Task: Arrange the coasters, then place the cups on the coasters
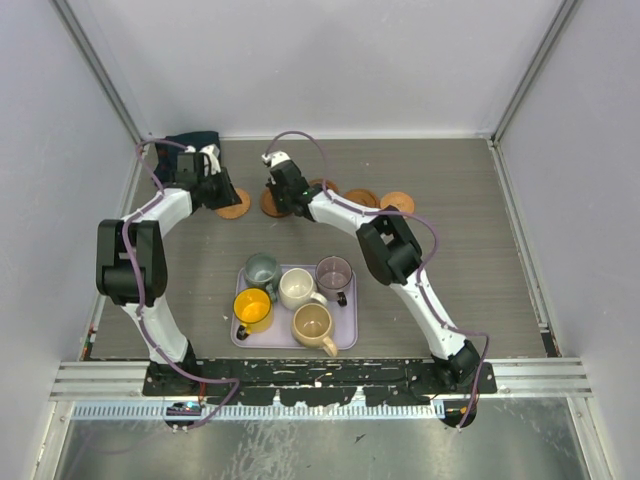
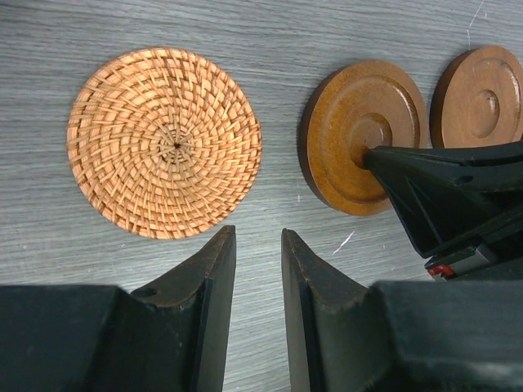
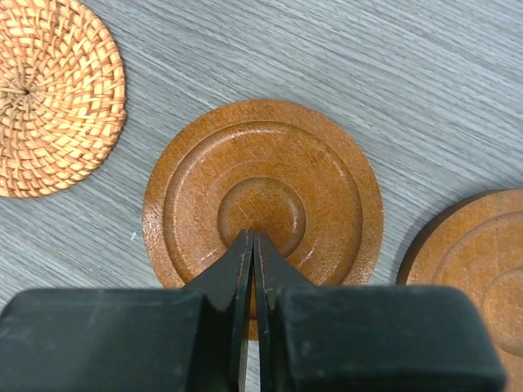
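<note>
Jaws together, the right gripper (image 3: pixel 252 245) is pressing the wooden coaster (image 3: pixel 319 163) beneath its tips, risking sliding it into the neighbouring coaster (image 3: pixel 466 261) at its right; the left gripper (image 2: pixel 259 245) is hovering, jaws slightly apart, behind the woven coaster (image 2: pixel 163 143).

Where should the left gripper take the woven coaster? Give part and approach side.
Grip the woven coaster by its near rim, coming from above on the left gripper side. It lies flat on the table, probably too wide to span, so only the edge offers a pinch.
</note>
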Tool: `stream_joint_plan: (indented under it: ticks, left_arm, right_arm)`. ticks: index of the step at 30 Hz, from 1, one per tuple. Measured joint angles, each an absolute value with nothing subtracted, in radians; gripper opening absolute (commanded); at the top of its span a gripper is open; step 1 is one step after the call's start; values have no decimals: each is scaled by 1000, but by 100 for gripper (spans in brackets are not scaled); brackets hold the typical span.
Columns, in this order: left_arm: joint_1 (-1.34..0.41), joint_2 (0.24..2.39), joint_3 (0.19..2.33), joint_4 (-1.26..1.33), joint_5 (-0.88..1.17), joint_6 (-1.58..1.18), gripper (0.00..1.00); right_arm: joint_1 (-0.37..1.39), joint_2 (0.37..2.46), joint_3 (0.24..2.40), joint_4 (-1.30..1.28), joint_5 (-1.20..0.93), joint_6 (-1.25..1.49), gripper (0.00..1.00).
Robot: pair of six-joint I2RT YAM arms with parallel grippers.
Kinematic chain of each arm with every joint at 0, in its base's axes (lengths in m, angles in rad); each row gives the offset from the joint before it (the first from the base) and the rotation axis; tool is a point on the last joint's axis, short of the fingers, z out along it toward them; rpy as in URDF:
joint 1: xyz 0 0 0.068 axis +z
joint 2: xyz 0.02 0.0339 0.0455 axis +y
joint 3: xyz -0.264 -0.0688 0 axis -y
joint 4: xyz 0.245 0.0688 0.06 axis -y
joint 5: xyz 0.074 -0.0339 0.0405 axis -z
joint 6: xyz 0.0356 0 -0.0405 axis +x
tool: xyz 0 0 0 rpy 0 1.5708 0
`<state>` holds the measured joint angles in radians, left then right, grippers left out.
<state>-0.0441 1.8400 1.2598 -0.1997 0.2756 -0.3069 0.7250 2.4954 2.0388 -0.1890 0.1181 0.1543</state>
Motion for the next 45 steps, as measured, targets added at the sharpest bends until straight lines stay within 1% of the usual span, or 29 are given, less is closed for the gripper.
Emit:
stream_joint_plan:
  ticks: [5,9,17,21,28,37,45]
  left_arm:
    - [-43,1842,1253,-173,280,-308,31]
    - [-43,1842,1236,-134,296,-321,31]
    - [-43,1808,1171,-69,327,-326,32]
    - [-43,1761,1136,-59,338,-325,32]
    - [-43,1726,1116,-44,348,-325,33]
    - [-41,1726,1103,-41,357,-325,33]
    - [-39,1726,1103,-39,363,-326,34]
  right_arm:
    - [725,2496,2093,-242,186,126,15]
    - [718,2477,2122,-223,238,100,18]
    - [665,2346,2038,-176,322,107,16]
    - [605,2307,1963,-169,321,153,15]
    - [524,2306,1866,-207,315,193,15]
    - [544,2318,1866,-210,285,195,14]
    - [549,2346,1866,-219,247,213,12]
